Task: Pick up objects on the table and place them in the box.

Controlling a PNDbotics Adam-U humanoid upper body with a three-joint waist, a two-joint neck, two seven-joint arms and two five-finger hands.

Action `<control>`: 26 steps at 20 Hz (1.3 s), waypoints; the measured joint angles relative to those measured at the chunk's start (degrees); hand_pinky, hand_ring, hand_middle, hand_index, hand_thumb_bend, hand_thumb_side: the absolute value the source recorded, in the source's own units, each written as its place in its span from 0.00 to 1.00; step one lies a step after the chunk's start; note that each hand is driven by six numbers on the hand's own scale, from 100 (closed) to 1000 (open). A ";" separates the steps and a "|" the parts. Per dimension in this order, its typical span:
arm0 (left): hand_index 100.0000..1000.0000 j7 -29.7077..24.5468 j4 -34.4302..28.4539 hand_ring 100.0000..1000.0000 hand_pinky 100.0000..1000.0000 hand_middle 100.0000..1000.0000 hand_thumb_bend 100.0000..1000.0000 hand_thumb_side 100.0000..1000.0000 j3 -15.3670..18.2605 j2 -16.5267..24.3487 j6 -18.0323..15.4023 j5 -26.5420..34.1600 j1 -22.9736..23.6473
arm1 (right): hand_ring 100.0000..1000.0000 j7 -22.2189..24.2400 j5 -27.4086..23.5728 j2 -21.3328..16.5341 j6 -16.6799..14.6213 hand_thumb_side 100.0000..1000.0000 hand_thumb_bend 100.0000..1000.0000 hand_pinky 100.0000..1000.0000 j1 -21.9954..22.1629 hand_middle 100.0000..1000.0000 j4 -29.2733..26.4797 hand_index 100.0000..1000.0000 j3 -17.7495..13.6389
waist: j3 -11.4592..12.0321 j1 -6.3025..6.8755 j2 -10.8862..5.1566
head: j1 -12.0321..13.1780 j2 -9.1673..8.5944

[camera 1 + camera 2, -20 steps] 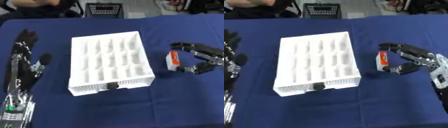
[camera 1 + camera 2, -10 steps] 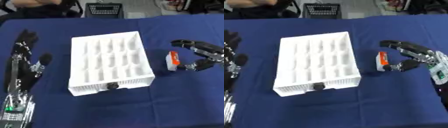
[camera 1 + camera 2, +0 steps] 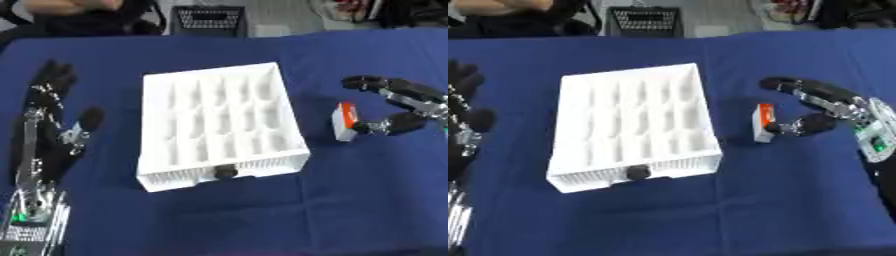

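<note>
On my left, the left robot hand (image 3: 54, 131) hung well above the worktop (image 3: 350, 210), its arm running up from the lower left corner. Its fingers (image 3: 51, 80) were straight and pointed away from me, the thumb (image 3: 88, 118) stuck out toward the box. It held nothing and touched nothing.

The box (image 3: 220, 124) sat near the middle, a white tray split into rows of small compartments, slightly askew, well apart from the left robot hand. I could see nothing inside the cells. A small dark round thing (image 3: 226, 172) showed at the middle of its near wall; I could not tell what it was.

Just right of the box, with a strip of bare cloth between them, stood the block (image 3: 763, 123), a small white piece with an orange-red top, on its edge.

The right robot hand (image 3: 833, 107) came in from the right edge, its wrist low and its palm turned toward the box. Its fingers (image 3: 794, 86) arched over and past the far side of the block, spread wide and not touching it. The thumb (image 3: 802, 125) reached in from the near side, its tip at the block's right face, touching or nearly so; I could not tell which. The robot hand was open, a wide claw around the block, nothing pinched.

Beyond the worktop's far edge stood a dark basket (image 3: 207, 20).
</note>
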 measured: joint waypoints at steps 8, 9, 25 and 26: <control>1.00 -0.06 0.00 0.91 1.00 0.87 0.99 0.61 -0.01 -0.02 -0.05 0.01 0.00 | 0.92 0.02 0.87 0.52 0.02 0.82 0.47 0.87 -0.16 1.00 1.23 1.00 0.02 | 0.06 0.00 0.00 | 0.00 0.00; 1.00 -0.06 0.01 0.91 1.00 0.87 0.99 0.61 -0.01 -0.02 -0.05 0.01 0.00 | 0.92 0.02 0.95 0.53 0.02 0.82 0.47 0.87 -0.16 1.00 1.24 1.00 0.02 | 0.06 0.00 0.00 | 0.00 0.00; 1.00 -0.10 0.03 0.91 1.00 0.87 0.99 0.61 -0.02 -0.03 -0.07 0.01 0.00 | 0.92 -0.04 2.15 0.91 -0.04 0.82 0.45 0.87 1.13 1.00 1.57 1.00 0.41 | 0.06 -0.01 0.00 | -0.01 0.00; 1.00 -0.10 0.03 0.91 1.00 0.87 0.99 0.61 -0.02 -0.03 -0.07 0.01 0.00 | 0.92 -0.04 2.16 0.91 -0.04 0.82 0.45 0.87 1.33 1.00 1.57 1.00 0.43 | 0.06 -0.01 0.00 | -0.01 0.00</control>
